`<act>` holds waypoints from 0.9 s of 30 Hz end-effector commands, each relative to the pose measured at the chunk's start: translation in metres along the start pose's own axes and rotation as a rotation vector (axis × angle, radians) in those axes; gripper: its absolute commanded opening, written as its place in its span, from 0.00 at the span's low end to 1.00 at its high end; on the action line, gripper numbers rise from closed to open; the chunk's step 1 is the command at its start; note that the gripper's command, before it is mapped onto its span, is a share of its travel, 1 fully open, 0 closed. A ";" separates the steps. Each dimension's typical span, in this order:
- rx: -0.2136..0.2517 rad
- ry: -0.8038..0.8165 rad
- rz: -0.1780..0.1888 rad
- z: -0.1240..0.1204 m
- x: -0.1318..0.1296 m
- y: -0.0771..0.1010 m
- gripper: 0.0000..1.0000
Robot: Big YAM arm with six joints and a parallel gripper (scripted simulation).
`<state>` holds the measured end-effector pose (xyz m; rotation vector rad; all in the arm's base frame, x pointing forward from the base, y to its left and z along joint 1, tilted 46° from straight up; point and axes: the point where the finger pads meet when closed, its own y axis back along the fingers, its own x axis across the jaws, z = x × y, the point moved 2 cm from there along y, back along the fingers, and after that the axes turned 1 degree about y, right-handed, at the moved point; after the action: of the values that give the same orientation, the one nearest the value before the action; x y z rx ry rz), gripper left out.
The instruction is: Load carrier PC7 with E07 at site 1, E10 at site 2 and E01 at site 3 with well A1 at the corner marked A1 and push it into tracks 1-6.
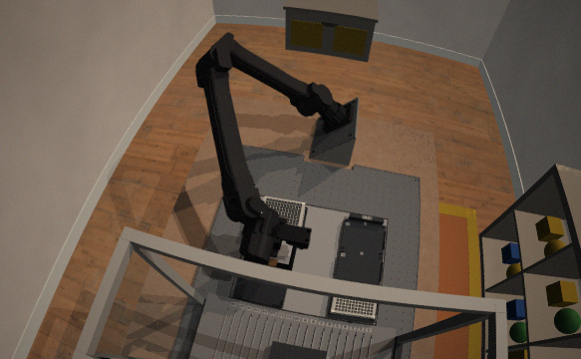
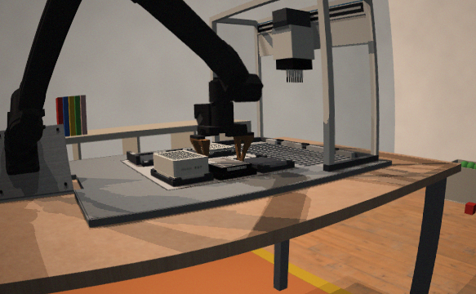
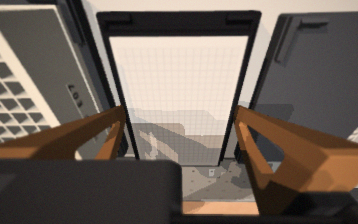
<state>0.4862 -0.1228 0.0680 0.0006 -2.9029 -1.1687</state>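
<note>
Hovering low over the middle nest, tool [image 3: 180,145] spread wide, empty, orange fingers straddling the 384-well plate E10 [image 3: 180,85] without touching. Deep-well block E07 [image 2: 179,163] sits just beside, in its own nest.

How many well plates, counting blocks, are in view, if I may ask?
3: the block in the nest nearest the robot, the 384-well plate in the middle nest below the open jaws, a 96-well plate at the carrier's far end.
</note>
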 end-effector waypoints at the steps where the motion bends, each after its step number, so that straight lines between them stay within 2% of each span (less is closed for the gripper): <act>1: 0.002 0.005 -0.021 -0.001 -0.003 0.004 1.00; 2: 0.001 -0.007 -0.029 -0.003 -0.009 0.010 1.00; 4: 0.001 -0.007 -0.029 -0.003 -0.009 0.010 1.00; 5: 0.002 0.007 -0.029 -0.003 -0.011 0.012 0.00; 27: 0.001 -0.007 -0.029 -0.004 -0.010 0.011 0.00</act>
<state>0.4866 -0.1225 0.0680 0.0060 -2.9013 -1.1681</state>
